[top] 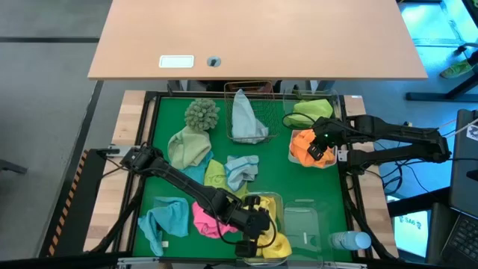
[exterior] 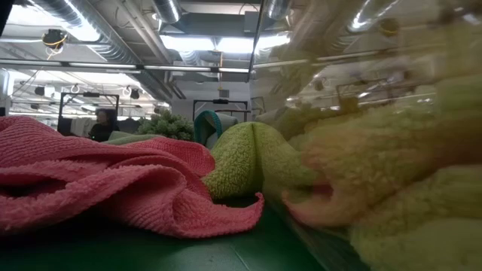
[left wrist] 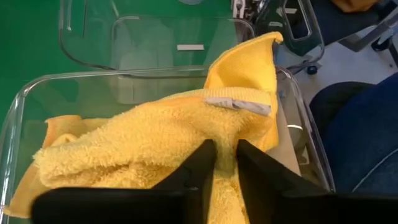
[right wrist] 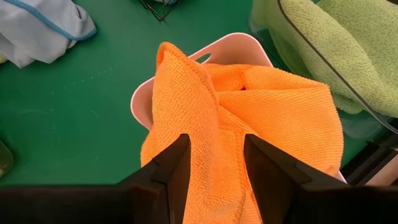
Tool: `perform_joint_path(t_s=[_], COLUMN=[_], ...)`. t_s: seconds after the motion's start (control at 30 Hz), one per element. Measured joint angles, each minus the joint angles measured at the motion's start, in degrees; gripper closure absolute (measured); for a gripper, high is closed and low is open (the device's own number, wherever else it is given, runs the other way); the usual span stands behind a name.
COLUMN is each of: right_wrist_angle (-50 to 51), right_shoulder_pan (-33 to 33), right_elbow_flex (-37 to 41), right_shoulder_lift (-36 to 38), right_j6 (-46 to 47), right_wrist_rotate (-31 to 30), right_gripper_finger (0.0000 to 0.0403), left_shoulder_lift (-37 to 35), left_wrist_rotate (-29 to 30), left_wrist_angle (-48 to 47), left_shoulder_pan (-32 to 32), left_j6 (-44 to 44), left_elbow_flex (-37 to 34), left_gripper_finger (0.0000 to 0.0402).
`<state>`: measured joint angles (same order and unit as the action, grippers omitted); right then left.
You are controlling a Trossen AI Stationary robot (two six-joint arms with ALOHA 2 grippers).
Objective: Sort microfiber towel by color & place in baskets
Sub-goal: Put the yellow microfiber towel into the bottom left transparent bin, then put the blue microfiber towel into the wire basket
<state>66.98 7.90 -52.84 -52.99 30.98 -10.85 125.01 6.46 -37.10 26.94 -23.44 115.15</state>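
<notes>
Left gripper (left wrist: 225,163) low over the clear tub (left wrist: 25,99) at the bench's near edge, fingers narrowly parted around a fold of the yellow towel (left wrist: 149,143) lying inside it; whether pinching or just letting go, hard to tell. Farther off, right gripper (right wrist: 216,163) at the white tray (right wrist: 233,50), fingers part open above the bunched orange towel (right wrist: 273,106), not holding it. Pink towel (top: 205,218) beside the tub; lime towel (top: 310,109) in the far tub.
</notes>
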Motion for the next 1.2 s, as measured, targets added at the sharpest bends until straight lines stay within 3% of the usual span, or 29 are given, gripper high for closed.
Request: perform_joint_path(t_s=[0.2, 0.43, 0.7, 0.87, 1.2], right_wrist_angle=[0.0, 0.0, 0.0, 0.0, 0.1], right_shoulder_pan=[0.0, 0.0, 0.0, 0.0, 0.0], right_elbow_flex=[0.0, 0.0, 0.0, 0.0, 0.0], right_shoulder_lift=[0.0, 0.0, 0.0, 0.0, 0.0], right_j6=[0.0, 0.0, 0.0, 0.0, 0.0], right_wrist_rotate=[0.0, 0.0, 0.0, 0.0, 0.0], right_gripper_finger=[0.0253, 0.0253, 0.0253, 0.0253, 0.0253], left_shoulder_lift=[0.0, -4.3, -11.5, -11.9, -11.5], left_wrist_rotate=[0.3, 2.1, 10.3, 13.0, 10.5], left_wrist_angle=[0.0, -2.4, -17.7, -28.4, -23.2], left_shoulder_pan=[-0.2, -1.5, -4.6, -6.5, -7.7], left_j6=[0.0, 1.5, 2.9, 6.7, 14.0], left_elbow_flex=[0.0, 0.0, 0.0, -0.1, -14.8], left_gripper_finger=[0.0282, 0.0275, 0.0275, 0.0275, 0.0277])
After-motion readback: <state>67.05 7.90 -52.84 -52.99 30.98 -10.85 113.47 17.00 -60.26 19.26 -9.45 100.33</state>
